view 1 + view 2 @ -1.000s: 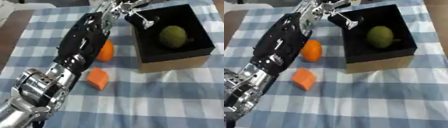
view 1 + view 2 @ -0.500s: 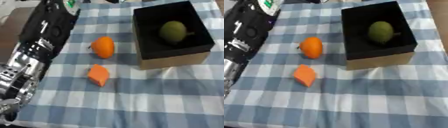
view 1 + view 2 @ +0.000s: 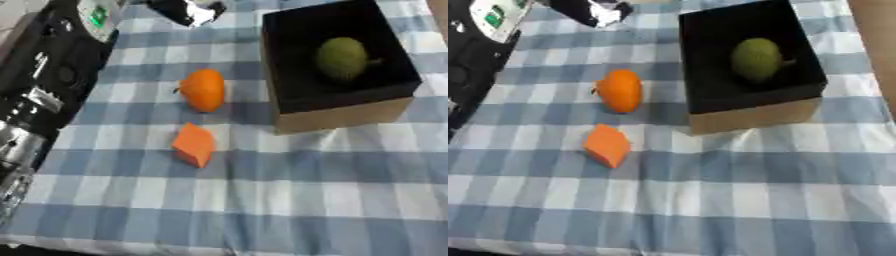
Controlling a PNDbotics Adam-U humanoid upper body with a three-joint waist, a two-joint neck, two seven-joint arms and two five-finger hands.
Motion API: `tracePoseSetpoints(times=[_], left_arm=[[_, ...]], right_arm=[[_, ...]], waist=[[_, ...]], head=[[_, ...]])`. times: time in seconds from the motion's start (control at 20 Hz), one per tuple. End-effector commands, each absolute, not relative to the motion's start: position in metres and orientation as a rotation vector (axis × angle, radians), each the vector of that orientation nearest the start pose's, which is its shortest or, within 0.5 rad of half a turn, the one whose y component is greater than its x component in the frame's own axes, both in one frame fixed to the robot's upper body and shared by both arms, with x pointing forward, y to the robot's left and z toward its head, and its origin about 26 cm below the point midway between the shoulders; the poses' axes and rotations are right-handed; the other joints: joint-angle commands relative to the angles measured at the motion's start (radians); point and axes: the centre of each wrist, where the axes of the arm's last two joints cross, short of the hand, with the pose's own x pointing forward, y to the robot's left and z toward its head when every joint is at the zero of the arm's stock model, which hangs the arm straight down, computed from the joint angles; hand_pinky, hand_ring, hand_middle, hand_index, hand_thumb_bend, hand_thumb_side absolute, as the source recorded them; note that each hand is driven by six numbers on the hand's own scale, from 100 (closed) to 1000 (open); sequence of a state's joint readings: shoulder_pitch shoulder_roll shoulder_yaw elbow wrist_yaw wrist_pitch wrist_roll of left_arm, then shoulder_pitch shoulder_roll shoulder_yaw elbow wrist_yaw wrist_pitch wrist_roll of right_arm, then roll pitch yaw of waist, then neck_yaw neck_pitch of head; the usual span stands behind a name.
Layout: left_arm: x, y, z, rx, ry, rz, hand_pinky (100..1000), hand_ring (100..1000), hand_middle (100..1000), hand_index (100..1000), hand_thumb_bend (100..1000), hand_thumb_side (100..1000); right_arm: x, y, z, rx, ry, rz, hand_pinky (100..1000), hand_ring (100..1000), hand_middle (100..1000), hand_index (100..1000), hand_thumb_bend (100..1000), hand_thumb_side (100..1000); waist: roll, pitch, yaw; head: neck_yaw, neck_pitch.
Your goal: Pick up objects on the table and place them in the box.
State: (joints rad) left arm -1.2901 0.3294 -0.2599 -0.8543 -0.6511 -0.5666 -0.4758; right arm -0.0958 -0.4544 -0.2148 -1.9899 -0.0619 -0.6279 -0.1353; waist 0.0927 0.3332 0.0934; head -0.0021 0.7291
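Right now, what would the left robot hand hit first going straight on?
Likely the far left rim of the black-lined cardboard box; the left robot hand may pass above it, height unclear.

The left arm [image 3: 44, 95] looked like matt black plastic with a polished silver metal joint low down. Near its top sat a pale panel [image 3: 94, 15] with a green mark. The hand [image 3: 188, 10], at the top edge, showed dark, glossy parts with bright glints. Under it lay a woven cloth [image 3: 289, 200], blue and white checked, matt and soft. Right of the hand stood the box [image 3: 346, 114]: plain brown cardboard outside, matt black inside. The green fruit [image 3: 341, 58] in it was dull-skinned. Below the hand, the orange fruit [image 3: 203, 89] had a smooth, faintly shiny skin, and the orange block [image 3: 194, 144] was flat-faced and matt.
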Motion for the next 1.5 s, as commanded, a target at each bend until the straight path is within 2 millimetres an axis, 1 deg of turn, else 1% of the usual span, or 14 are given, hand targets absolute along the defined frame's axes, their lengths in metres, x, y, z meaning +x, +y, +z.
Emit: tracePoseSetpoints(times=[0.05, 0.1, 0.15, 0.4, 0.6, 0.8, 0.85, 0.9, 1.0, 1.25, 1.5], left_arm=[[0.491, 0.179, 0.324, -0.738, 2.365, 2.458, 872, 899, 843, 931, 294, 472], [0.491, 0.182, 0.323, -0.736, 2.344, 2.489, 872, 899, 843, 931, 298, 473], [0.492, 0.185, 0.321, -0.740, 2.313, 2.527, 871, 899, 842, 928, 355, 493], [0.495, 0.202, 0.312, -0.779, 2.168, 2.649, 866, 899, 840, 928, 436, 534], [0.498, 0.209, 0.298, -0.785, 2.108, 2.719, 867, 899, 839, 929, 451, 571], [0.501, 0.211, 0.293, -0.782, 2.100, 2.735, 867, 899, 839, 929, 451, 571], [0.501, 0.211, 0.291, -0.778, 2.093, 2.743, 869, 902, 841, 931, 471, 628], [0.502, 0.211, 0.285, -0.760, 2.068, 2.774, 869, 902, 841, 931, 474, 634], [0.504, 0.212, 0.279, -0.727, 2.033, 2.816, 868, 900, 839, 929, 482, 645], [0.504, 0.213, 0.270, -0.663, 1.975, 2.881, 866, 891, 832, 921, 529, 674], [0.503, 0.212, 0.263, -0.605, 1.930, 2.919, 867, 890, 832, 922, 549, 694]], right_arm=[[0.268, -0.352, 0.187, 0.531, 3.407, -0.392, 925, 1000, 411, 902, 100, 470], [0.268, -0.353, 0.186, 0.533, 3.407, -0.391, 925, 1000, 411, 902, 100, 470], [0.268, -0.353, 0.186, 0.535, 3.408, -0.392, 925, 1000, 410, 902, 100, 470], [0.268, -0.352, 0.186, 0.536, 3.408, -0.397, 926, 1000, 410, 902, 100, 470], [0.268, -0.352, 0.185, 0.532, 3.409, -0.398, 926, 1000, 409, 902, 100, 470], [0.268, -0.352, 0.185, 0.531, 3.409, -0.398, 926, 1000, 409, 902, 100, 470], [0.268, -0.352, 0.185, 0.531, 3.409, -0.397, 927, 1000, 406, 904, 100, 470], [0.268, -0.351, 0.185, 0.531, 3.410, -0.396, 928, 1000, 406, 904, 100, 470], [0.268, -0.351, 0.185, 0.531, 3.412, -0.394, 928, 1000, 405, 904, 100, 470], [0.269, -0.350, 0.185, 0.531, 3.414, -0.392, 929, 1000, 402, 905, 100, 470], [0.269, -0.349, 0.185, 0.531, 3.417, -0.389, 930, 1000, 400, 906, 100, 470]], waist=[[0.007, -0.034, -0.001], [0.007, -0.033, -0.001], [0.007, -0.033, 0.000], [0.007, -0.033, 0.001], [0.006, -0.032, -0.001], [0.005, -0.032, -0.001], [0.005, -0.030, -0.003], [0.005, -0.028, -0.005], [0.006, -0.025, -0.008], [0.006, -0.019, -0.013], [0.005, -0.014, -0.012]], head=[[-0.003, 0.006], [-0.003, 0.008], [-0.003, 0.009], [-0.004, 0.008], [-0.005, 0.007], [-0.004, 0.007], [-0.004, 0.009], [-0.004, 0.012], [-0.005, 0.014], [-0.012, 0.018], [-0.015, 0.024]])
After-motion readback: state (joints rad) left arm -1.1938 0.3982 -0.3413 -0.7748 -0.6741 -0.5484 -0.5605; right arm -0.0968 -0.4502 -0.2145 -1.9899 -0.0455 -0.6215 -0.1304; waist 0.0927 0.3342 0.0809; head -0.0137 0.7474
